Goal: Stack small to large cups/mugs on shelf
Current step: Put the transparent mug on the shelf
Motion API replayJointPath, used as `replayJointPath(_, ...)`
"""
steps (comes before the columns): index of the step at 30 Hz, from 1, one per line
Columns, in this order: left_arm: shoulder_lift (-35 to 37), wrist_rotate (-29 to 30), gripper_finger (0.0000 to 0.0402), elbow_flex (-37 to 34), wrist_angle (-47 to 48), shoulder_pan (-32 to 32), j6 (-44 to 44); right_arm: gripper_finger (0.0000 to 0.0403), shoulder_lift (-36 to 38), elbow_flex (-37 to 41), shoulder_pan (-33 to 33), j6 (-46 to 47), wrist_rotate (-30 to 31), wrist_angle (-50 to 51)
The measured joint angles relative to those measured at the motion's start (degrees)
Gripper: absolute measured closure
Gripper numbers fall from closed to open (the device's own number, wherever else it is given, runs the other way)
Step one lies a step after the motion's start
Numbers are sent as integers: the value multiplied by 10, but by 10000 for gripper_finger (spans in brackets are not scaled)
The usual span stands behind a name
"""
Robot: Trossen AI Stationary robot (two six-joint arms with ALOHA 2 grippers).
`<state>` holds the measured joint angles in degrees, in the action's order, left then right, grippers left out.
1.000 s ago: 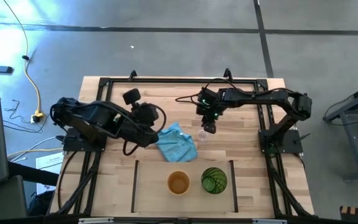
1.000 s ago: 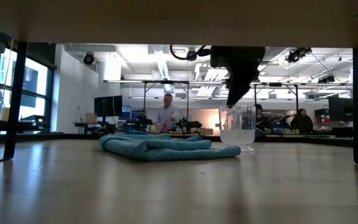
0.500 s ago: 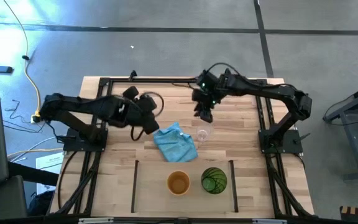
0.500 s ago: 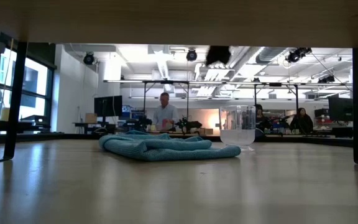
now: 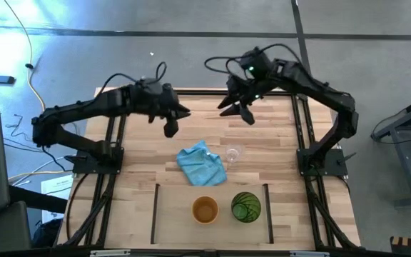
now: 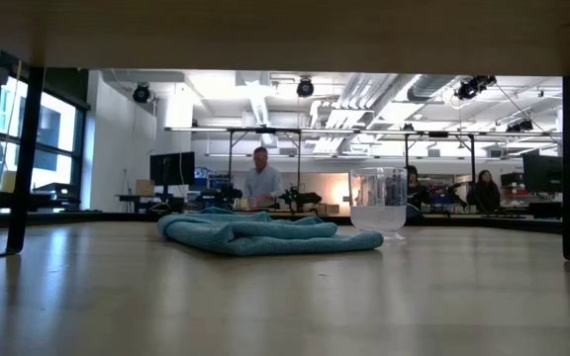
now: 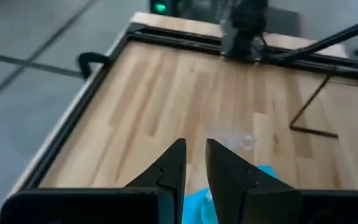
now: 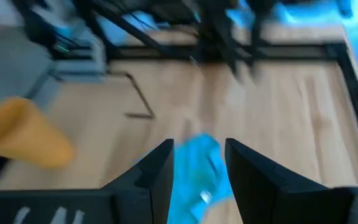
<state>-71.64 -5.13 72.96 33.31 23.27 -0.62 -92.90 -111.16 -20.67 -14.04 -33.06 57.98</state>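
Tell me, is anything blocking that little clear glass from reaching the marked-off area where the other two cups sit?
Nothing visible does. The clear glass stands beside the blue cloth, touching it or nearly so, with bare wood between it and the outlined shelf, where the orange cup and green tumbler stand.

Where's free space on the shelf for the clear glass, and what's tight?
Bare wood inside the shelf, between its left line and the orange cup. Tight: orange cup and green tumbler stand close together toward the right line. The clear glass stands right beside the blue cloth. Both grippers are raised over the far table.
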Motion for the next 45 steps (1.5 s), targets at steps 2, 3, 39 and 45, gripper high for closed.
replayJointPath(2,-24,-43,350,0,1,24,-5,268,9,-19,0,1,-31,-6)
replayJointPath(3,-37,-63,350,-1,-2,34,-7,268,15,-27,0,3,-44,-11)
replayJointPath(39,-409,-21,350,315,96,-73,-1,268,241,-43,1,63,-67,53)
replayJointPath(45,-421,-19,350,314,84,-84,5,268,236,-43,1,62,-67,61)
